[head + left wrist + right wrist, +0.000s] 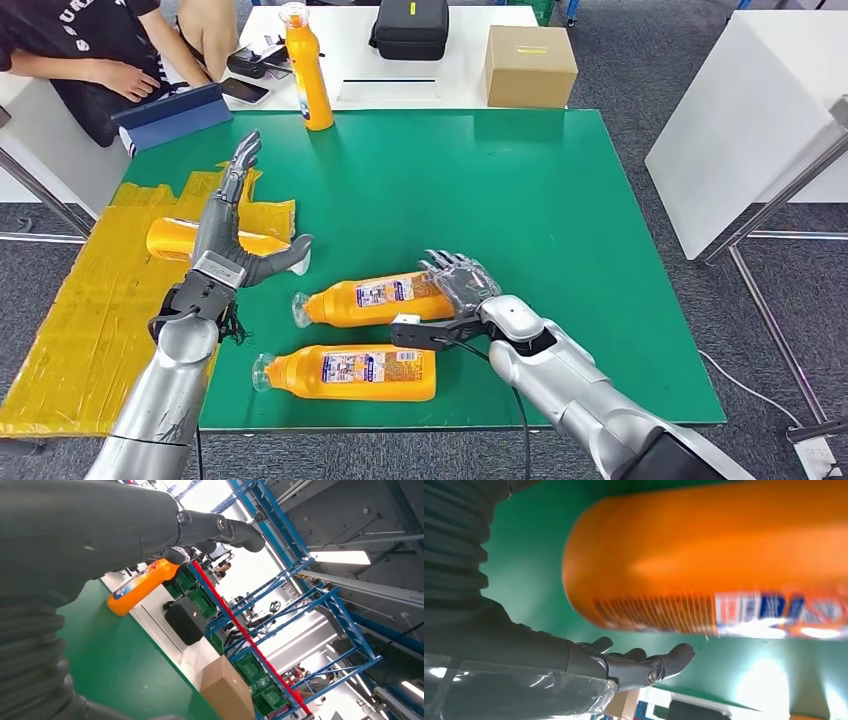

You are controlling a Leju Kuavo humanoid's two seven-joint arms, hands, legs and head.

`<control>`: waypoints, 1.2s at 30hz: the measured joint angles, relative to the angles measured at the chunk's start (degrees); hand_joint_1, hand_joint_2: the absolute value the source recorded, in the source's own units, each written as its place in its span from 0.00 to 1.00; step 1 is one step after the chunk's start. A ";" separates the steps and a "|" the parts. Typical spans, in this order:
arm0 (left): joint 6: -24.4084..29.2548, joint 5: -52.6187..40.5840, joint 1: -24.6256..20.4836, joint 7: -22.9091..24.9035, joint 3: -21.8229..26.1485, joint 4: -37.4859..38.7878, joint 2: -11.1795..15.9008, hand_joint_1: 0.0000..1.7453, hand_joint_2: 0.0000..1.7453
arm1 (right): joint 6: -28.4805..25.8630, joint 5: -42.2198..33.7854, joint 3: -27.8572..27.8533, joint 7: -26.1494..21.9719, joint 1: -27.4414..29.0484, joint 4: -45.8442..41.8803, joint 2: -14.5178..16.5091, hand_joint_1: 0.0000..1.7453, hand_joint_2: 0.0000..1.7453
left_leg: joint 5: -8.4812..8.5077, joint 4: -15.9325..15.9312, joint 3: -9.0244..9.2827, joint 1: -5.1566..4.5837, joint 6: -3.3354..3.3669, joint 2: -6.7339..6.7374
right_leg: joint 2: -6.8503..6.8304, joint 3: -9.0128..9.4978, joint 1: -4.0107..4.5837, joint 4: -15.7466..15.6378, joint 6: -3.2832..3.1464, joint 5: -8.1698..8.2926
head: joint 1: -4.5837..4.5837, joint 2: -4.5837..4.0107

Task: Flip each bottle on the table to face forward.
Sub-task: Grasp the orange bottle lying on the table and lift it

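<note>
Reaching right hand seemingly not yet touching bottle.

Left robot hand open (flat); right robot hand open.

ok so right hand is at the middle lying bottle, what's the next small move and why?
Probably move the open right hand further left over the middle bottle from its base end. In the head view its fingers lie spread over that end, and the right wrist view shows them open under the orange body, so nothing is gripped. The bottle lies flat on the green table and needs a firm hold before it can be turned.
</note>
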 joint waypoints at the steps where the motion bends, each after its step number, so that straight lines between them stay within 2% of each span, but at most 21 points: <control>1: -0.01 0.00 0.04 0.01 0.00 0.00 -0.01 0.00 1.00 | 0.15 -0.06 -0.11 0.00 0.00 0.33 0.12 0.00 1.00 | 0.00 0.00 0.00 0.00 0.00 0.00 | 0.00 0.00 0.00 0.00 0.00 0.00 | 0.00 0.00; 17: -0.27 0.46 0.61 -0.10 0.00 0.09 -0.03 0.00 1.00 | 0.08 0.79 -0.30 -1.51 0.07 3.43 1.35 0.00 1.00 | 0.00 0.00 0.01 0.01 0.00 0.01 | 0.01 0.00 0.00 0.00 0.00 0.00 | 0.00 0.00; 29: -0.14 0.69 0.50 -0.97 0.04 0.72 -0.34 0.00 1.00 | -1.83 5.34 0.22 -1.65 -2.15 5.99 5.10 0.00 1.00 | 0.01 0.00 0.02 0.02 0.00 0.02 | 0.01 0.00 0.01 0.01 0.00 0.00 | 0.00 0.00; 36: -0.03 0.97 0.52 -0.97 0.05 0.74 -0.35 0.00 1.00 | -2.10 5.92 0.52 -1.55 -2.72 6.88 6.01 0.00 1.00 | 0.01 0.00 0.01 0.01 0.00 0.01 | 0.01 0.00 0.00 0.01 0.00 0.00 | 0.00 0.00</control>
